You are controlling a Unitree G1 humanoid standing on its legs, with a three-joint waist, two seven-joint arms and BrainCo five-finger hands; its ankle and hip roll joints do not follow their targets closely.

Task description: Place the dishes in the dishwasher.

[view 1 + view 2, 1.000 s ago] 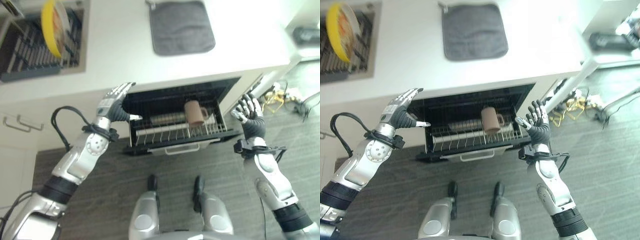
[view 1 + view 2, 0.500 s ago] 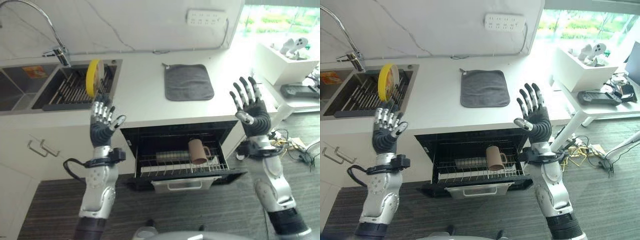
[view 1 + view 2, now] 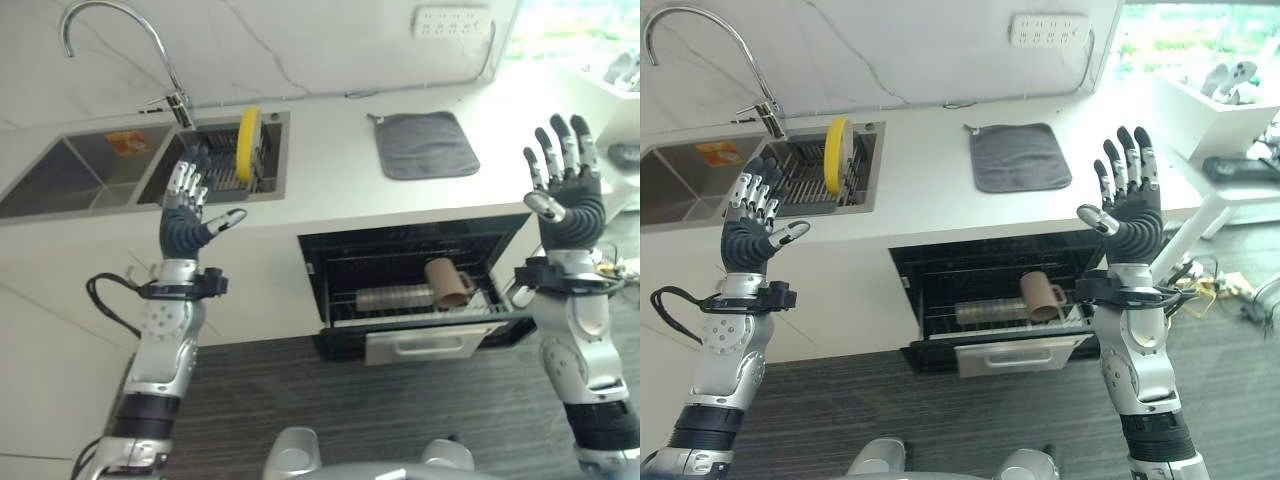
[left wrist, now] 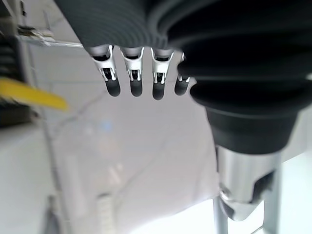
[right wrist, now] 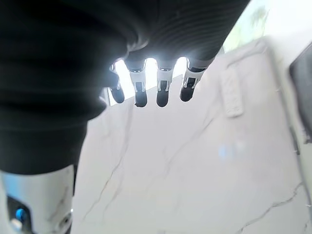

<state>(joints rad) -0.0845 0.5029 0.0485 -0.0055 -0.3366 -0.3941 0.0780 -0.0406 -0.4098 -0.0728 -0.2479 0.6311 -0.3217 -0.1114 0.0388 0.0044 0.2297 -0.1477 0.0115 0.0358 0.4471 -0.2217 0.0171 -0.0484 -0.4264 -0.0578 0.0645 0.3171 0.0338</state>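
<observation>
Raising left robot hand (image 3: 186, 215) | right robot hand (image 3: 568, 200) | both upright, fingers spread

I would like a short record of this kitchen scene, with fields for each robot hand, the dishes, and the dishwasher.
left robot hand: raised in front of the sink, fingers straight, holding nothing
right robot hand: raised beside the counter edge, fingers spread, holding nothing
yellow plate: standing on edge in the sink rack
brown mug: on the pulled-out dishwasher rack
dishwasher: open under the counter
grey mat: flat on the counter
</observation>
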